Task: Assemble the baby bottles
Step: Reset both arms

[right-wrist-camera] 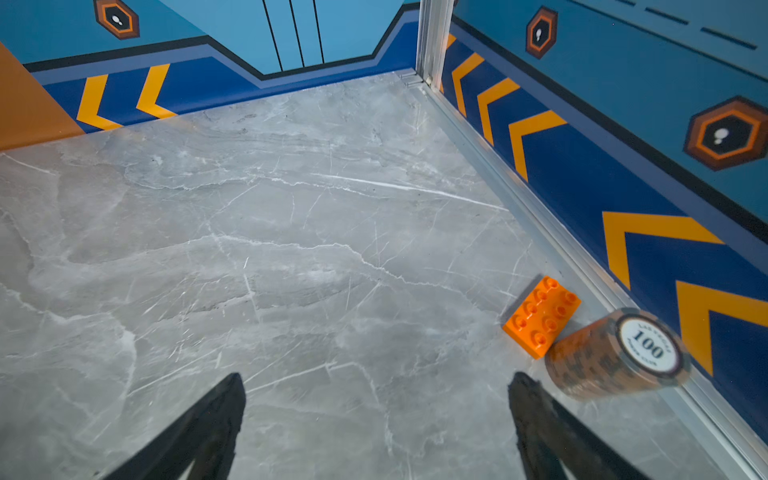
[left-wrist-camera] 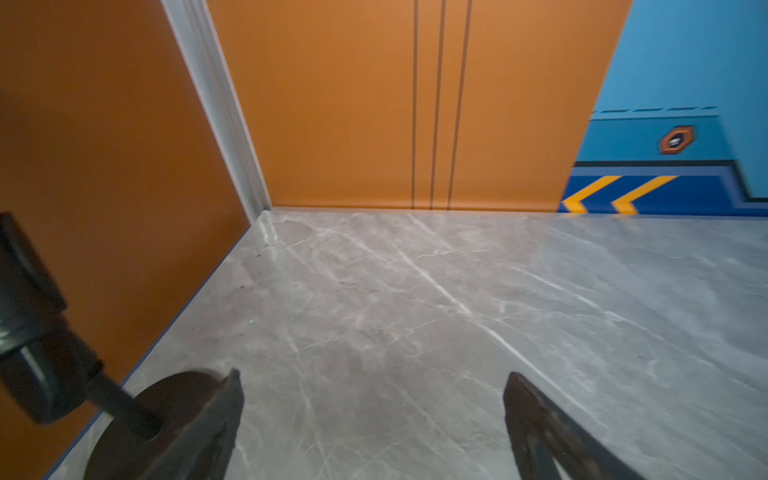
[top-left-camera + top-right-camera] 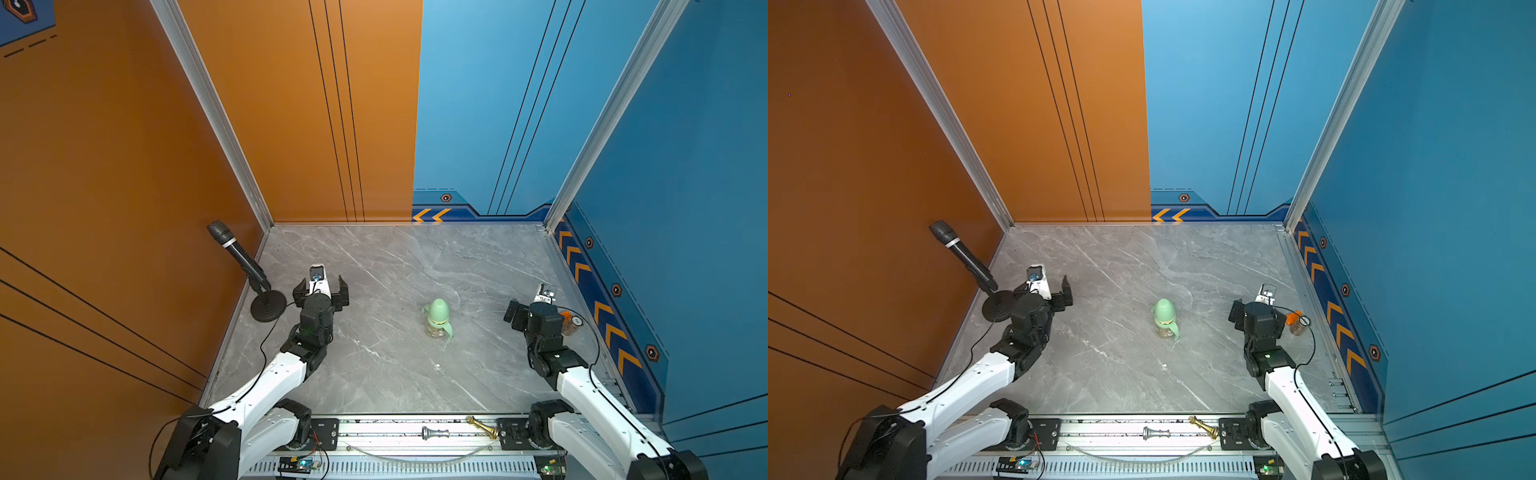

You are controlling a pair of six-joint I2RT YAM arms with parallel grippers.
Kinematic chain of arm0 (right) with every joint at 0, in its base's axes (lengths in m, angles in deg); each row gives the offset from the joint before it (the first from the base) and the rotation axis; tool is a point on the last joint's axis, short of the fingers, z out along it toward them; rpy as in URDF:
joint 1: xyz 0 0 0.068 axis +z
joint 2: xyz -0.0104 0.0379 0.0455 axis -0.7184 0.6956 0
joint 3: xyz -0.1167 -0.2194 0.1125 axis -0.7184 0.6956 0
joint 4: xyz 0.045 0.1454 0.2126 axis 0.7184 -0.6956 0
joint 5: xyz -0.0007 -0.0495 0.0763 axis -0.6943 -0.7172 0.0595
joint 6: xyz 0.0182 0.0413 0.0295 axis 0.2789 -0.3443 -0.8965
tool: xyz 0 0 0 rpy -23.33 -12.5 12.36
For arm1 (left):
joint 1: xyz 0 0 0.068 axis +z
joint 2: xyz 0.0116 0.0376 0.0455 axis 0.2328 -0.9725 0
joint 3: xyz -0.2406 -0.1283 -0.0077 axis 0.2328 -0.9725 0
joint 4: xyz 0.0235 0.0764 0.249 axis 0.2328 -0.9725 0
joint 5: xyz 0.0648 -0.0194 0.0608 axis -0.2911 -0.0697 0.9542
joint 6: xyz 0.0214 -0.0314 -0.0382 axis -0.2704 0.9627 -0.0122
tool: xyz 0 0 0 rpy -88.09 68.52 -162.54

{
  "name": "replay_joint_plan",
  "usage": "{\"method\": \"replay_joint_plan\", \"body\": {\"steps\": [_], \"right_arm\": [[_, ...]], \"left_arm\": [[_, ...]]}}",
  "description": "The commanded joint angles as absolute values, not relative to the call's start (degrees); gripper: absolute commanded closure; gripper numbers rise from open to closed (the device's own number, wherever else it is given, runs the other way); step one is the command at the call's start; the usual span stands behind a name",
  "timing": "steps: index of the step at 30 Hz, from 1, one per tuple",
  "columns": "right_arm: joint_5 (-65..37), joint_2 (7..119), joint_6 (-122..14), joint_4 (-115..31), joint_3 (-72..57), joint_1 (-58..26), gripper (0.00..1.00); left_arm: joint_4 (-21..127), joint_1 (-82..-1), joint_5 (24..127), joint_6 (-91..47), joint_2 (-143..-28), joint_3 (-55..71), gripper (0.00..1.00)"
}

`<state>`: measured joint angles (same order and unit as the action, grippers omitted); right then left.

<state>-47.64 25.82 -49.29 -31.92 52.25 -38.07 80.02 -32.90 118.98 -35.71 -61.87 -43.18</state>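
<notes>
One baby bottle [image 3: 438, 318] [image 3: 1166, 318] stands upright at the middle of the grey marble table. A mint-green dome cap [image 3: 439, 309] sits over a yellow collar band, with green handles and a clear body below. My left gripper [image 3: 321, 289] [image 2: 374, 376] hovers open well to the bottle's left, near the microphone stand, with only bare table between its fingers. To the bottle's right my right gripper [image 3: 538, 307] [image 1: 377, 376] is open too and holds nothing. Neither wrist view shows the bottle.
A black microphone [image 3: 239, 253] leans on a round stand base [image 3: 268, 305] beside the left gripper. An orange brick [image 1: 540, 316] and a roll of poker chips [image 1: 615, 353] lie by the right wall. Silver [image 3: 434, 433] and gold [image 3: 484, 427] chess pieces rest on the front rail.
</notes>
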Motion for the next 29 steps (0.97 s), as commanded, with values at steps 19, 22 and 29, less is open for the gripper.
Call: {"method": "replay_joint_plan", "body": {"steps": [19, 22, 29], "right_arm": [[-45.3, 62.6, -42.2, 9.7, 48.5, -42.5, 0.0], [-44.8, 62.6, -42.4, 9.2, 48.3, -42.7, 0.0], [-45.1, 62.5, -42.3, 9.0, 48.3, -42.4, 0.0]], "left_arm": [[102.5, -15.6, 101.4, -37.7, -91.0, -43.8, 0.02], [102.5, -15.6, 101.3, -37.6, -91.0, -43.9, 0.03], [102.5, -15.6, 101.2, -37.6, -90.7, -44.1, 0.03]]}}
